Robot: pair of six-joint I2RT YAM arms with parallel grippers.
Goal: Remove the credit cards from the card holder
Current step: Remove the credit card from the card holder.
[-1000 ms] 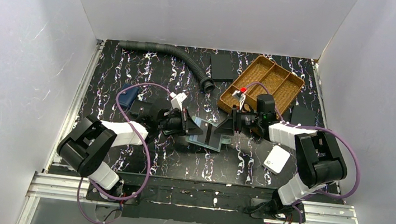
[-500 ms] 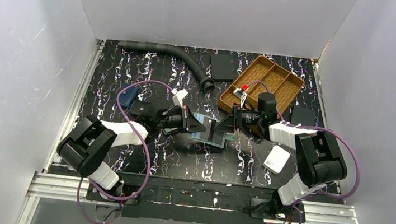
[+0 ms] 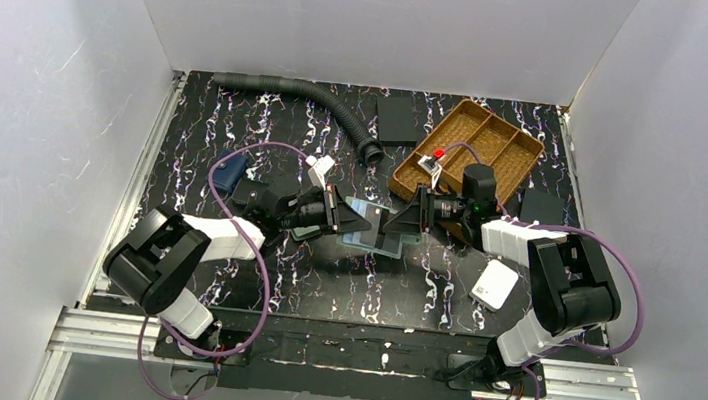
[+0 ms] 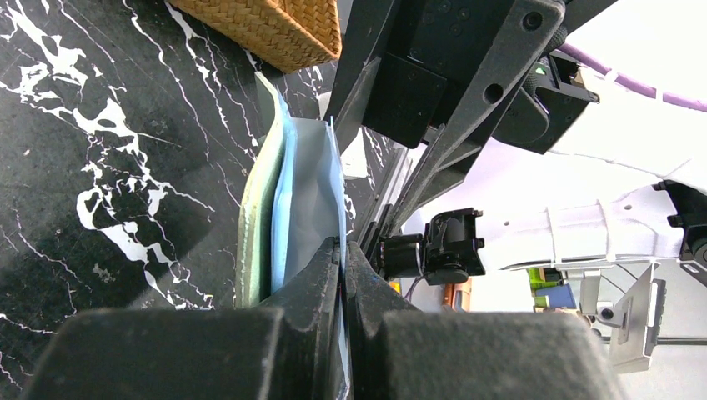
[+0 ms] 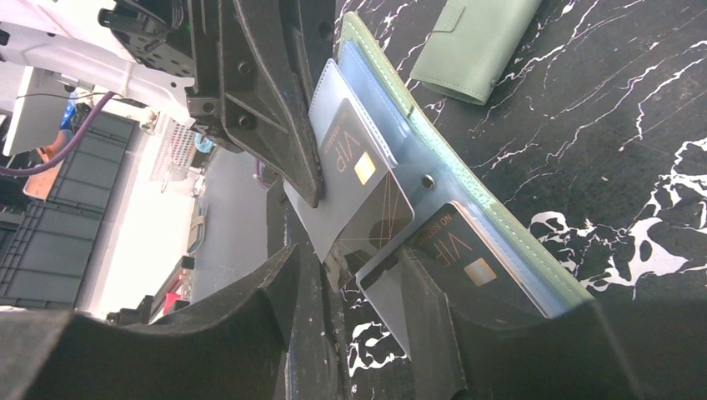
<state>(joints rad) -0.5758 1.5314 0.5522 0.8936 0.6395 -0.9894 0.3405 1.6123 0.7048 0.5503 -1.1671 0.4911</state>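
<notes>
Bright, even light, soft shadows; in wrist views the nearest tool (image 4: 343, 254) looms blurred, backgrounds blown white.

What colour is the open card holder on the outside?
The card holder is sage green outside; clearest in the right wrist view.

Both arms stretch low toward mid-scene, wrists facing each other. The left pincer (image 4: 343, 250) is clamped on the card holder (image 4: 288, 187); the right pincer (image 5: 360, 265) has its jaws apart.
</notes>
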